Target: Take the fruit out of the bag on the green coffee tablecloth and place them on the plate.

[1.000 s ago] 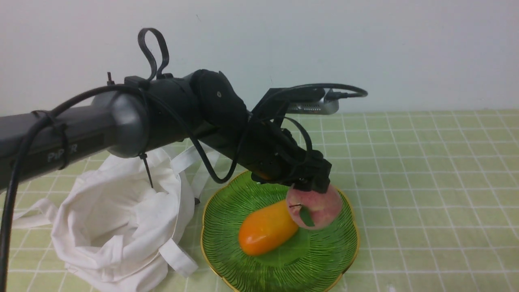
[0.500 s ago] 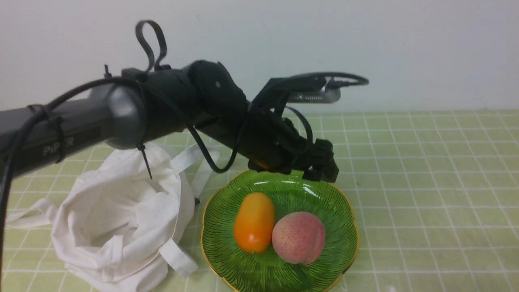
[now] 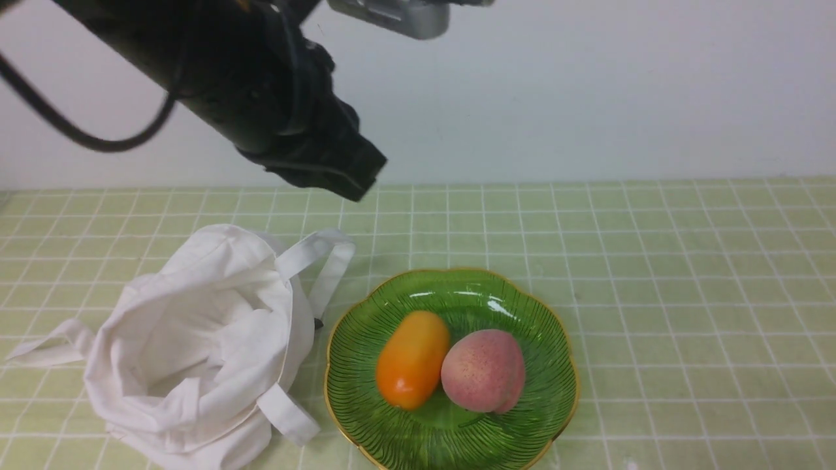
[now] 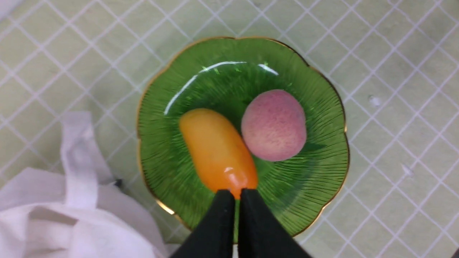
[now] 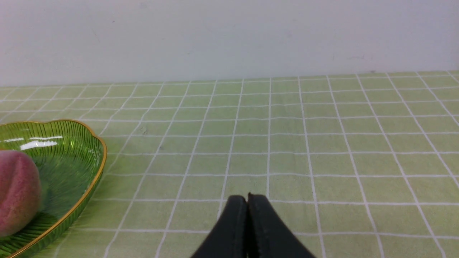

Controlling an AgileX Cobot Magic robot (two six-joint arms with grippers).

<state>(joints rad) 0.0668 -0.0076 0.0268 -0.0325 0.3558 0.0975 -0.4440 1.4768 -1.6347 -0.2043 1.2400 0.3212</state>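
The pink speckled peach (image 3: pixel 483 371) lies on the green glass plate (image 3: pixel 529 313) beside an oblong orange-yellow fruit (image 3: pixel 411 359). The white cloth bag (image 3: pixel 196 346) lies crumpled to the plate's left on the green checked tablecloth (image 3: pixel 686 274). My left gripper (image 3: pixel 356 179) is shut and empty, high above the bag and plate. In the left wrist view its fingers (image 4: pixel 235 195) meet above the plate (image 4: pixel 322 157), with the peach (image 4: pixel 274 125) and bag (image 4: pixel 71 215) below. My right gripper (image 5: pixel 247 198) is shut and empty, low over bare cloth right of the plate (image 5: pixel 82 150).
A white wall stands behind the table. One bag strap (image 3: pixel 326 261) loops toward the plate's rim. The right arm does not show in the front view.
My left gripper let the peach go onto the plate beside the orange fruit, shut, then rose up and back to the left. The orange fruit turned more upright.
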